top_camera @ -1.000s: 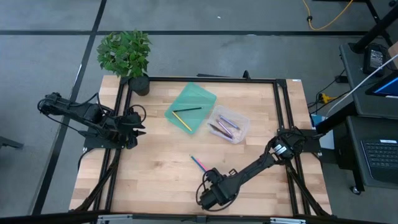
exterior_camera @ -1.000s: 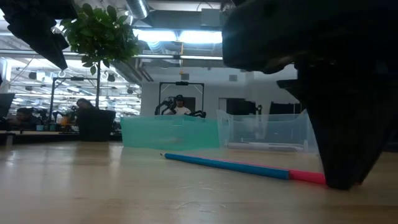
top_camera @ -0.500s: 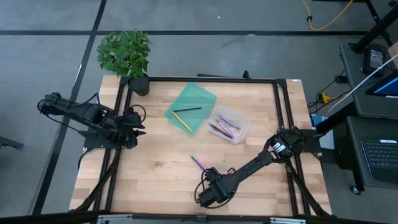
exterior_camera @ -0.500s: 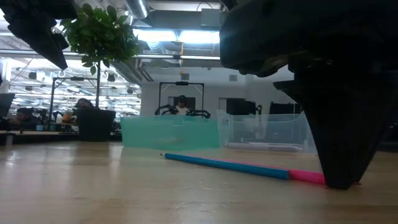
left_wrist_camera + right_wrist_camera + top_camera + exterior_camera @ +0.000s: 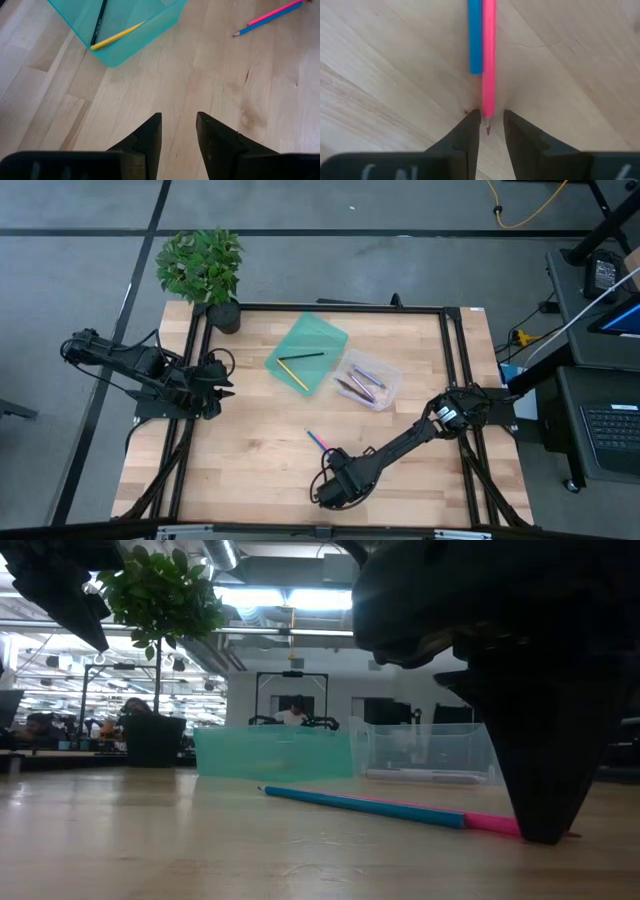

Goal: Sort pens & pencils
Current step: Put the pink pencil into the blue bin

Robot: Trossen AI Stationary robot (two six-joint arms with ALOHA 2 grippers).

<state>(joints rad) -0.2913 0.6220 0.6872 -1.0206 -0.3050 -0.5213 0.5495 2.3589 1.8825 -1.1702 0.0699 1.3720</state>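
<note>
Wooden table (image 5: 250, 440): teal bin (image 5: 306, 354) with yellow, black sticks; clear bin (image 5: 368, 379) with several.

A potted plant (image 5: 205, 275) stands at the wooden table's (image 5: 250, 440) corner (a person (image 5: 292, 715) sits far behind).

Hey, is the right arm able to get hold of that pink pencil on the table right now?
Probably yes. The right gripper sits low on the wood with its fingers straddling the tip of the pink pencil. Nothing blocks it, though the blue pencil lies right alongside.
</note>
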